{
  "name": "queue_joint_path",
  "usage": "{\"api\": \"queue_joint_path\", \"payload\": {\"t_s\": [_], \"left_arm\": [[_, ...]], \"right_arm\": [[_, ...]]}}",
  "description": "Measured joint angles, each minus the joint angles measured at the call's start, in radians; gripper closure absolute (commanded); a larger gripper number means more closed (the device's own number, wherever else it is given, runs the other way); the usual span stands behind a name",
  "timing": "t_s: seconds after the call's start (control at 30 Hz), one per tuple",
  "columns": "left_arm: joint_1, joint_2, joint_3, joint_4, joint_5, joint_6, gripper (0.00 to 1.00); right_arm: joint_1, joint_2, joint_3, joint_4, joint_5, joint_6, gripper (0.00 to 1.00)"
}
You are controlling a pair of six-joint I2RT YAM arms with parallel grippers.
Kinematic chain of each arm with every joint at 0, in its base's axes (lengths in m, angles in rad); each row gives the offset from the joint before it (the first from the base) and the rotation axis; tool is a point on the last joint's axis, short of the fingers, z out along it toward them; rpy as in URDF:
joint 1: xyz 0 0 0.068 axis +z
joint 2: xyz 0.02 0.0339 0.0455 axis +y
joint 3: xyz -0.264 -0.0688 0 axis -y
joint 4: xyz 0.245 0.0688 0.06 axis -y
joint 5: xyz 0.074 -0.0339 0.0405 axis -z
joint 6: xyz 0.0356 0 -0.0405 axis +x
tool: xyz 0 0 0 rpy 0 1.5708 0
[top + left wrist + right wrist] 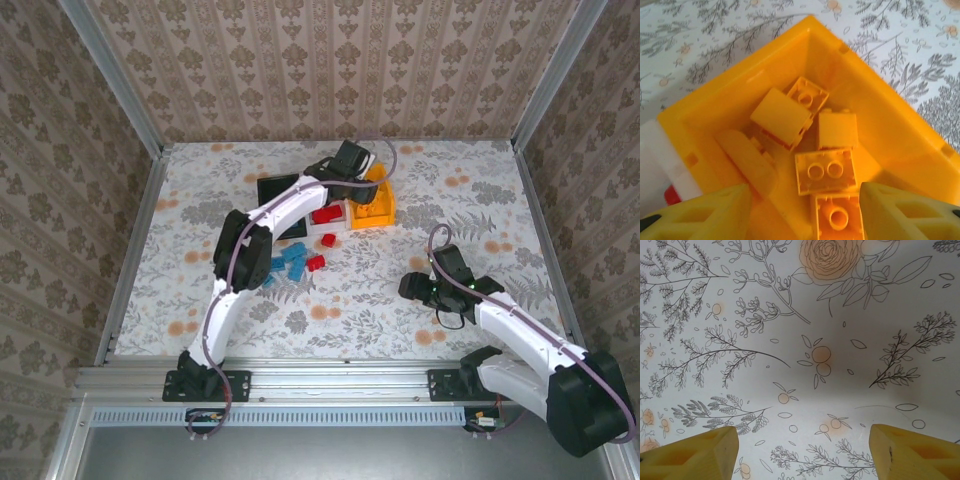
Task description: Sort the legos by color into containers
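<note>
My left gripper (352, 160) (805, 217) hangs open over the orange-yellow bin (383, 211) (730, 100), its jaws wide apart and holding nothing. Several orange-yellow legos (826, 171) lie loose on that bin's floor. Beside it stands the white bin (343, 222) (667, 160) with red legos (324, 214) inside, then the black bin (279, 190). On the table in front lie several blue legos (290, 262) and two red legos (315, 263). My right gripper (415, 287) (802, 455) is open over bare tablecloth at the near right.
The flowered tablecloth (400, 290) covers the table. Patterned walls close off the back and both sides. A metal rail (330, 378) runs along the near edge by the arm bases.
</note>
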Motion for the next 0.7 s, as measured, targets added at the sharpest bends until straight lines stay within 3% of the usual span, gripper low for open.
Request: {"api": "queue_joint_path", "payload": {"t_s": [0.1, 0.3, 0.47, 0.7], "left_arm": [[0.0, -0.114, -0.137, 0.027, 0.0, 0.0, 0.36], [0.009, -0.461, -0.435, 0.083, 0.001, -0.005, 0.31], [0.064, -0.748, -0.712, 0.1, 0.02, -0.048, 0.27], [0.193, -1.002, -0.99, -0.02, 0.074, -0.103, 0.16]], "right_arm": [[0.028, 0.027, 0.014, 0.0, -0.003, 0.002, 0.28], [0.176, 0.204, 0.161, -0.002, -0.006, -0.016, 0.22], [0.307, 0.475, 0.397, -0.01, -0.002, -0.056, 0.18], [0.414, 0.792, 0.742, -0.074, 0.01, -0.106, 0.17]]}}
